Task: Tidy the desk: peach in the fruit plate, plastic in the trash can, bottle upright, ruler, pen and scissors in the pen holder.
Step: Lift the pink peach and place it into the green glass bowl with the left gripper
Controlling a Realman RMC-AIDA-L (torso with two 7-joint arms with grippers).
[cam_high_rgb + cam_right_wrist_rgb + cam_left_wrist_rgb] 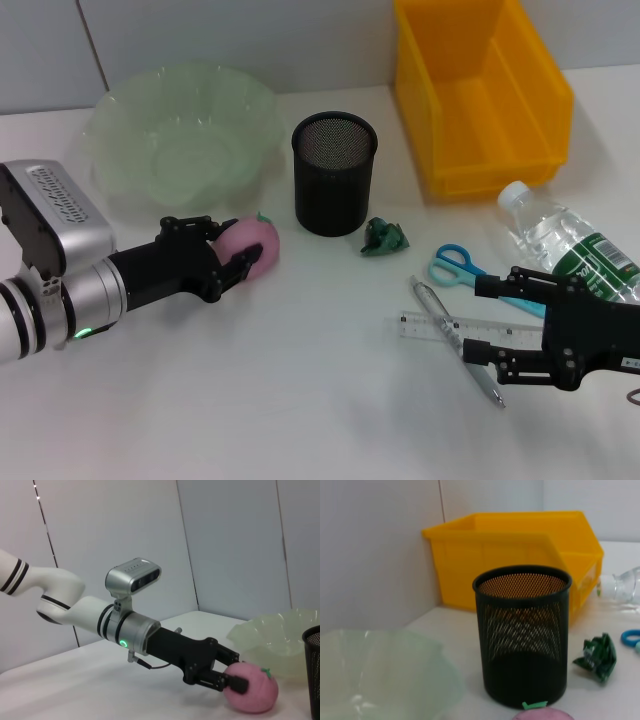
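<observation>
The left pincer (238,258) has its fingers closed around the peach (252,244), which sits on the tabletop (300,380) just near of the fruit plate (180,140); the plate lies farther and slightly left (a short lift over its rim, by my reckoning). The pen holder (334,172) stands close right of the peach. Far right, the right pincer (490,320) hangs open over ruler (440,327) and pen (455,340).
</observation>
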